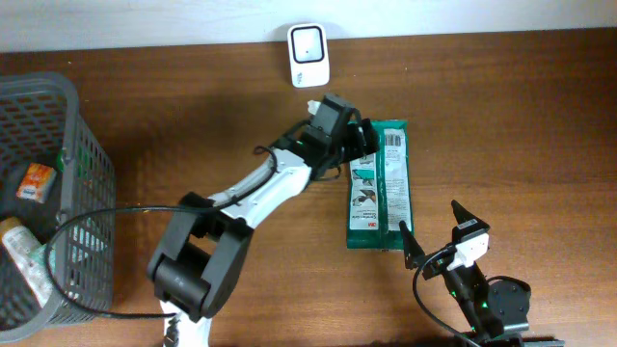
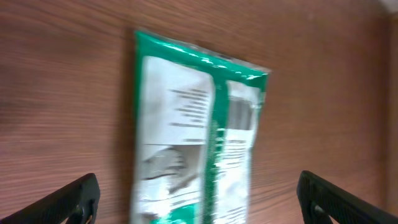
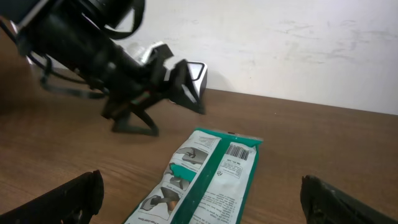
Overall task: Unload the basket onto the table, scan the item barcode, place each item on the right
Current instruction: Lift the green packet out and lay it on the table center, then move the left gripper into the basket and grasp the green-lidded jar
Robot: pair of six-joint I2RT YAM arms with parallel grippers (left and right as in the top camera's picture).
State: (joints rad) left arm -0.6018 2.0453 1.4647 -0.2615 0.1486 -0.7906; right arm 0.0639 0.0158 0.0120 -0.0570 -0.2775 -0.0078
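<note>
Packet (image 1: pixel 379 183) lies flat on the table (image 1: pixel 511 116), barcode (image 3: pixel 238 152) up.
Left gripper (image 1: pixel 362 145) is over the packet's scanner-side end, fingers spread, holding nothing; right gripper (image 1: pixel 431 220), also spread, is near the other end.

A grey mesh basket (image 1: pixel 39 106) holding an orange packet (image 1: pixel 36 181) stands at the wooden table's (image 1: pixel 521 116) left end.
</note>
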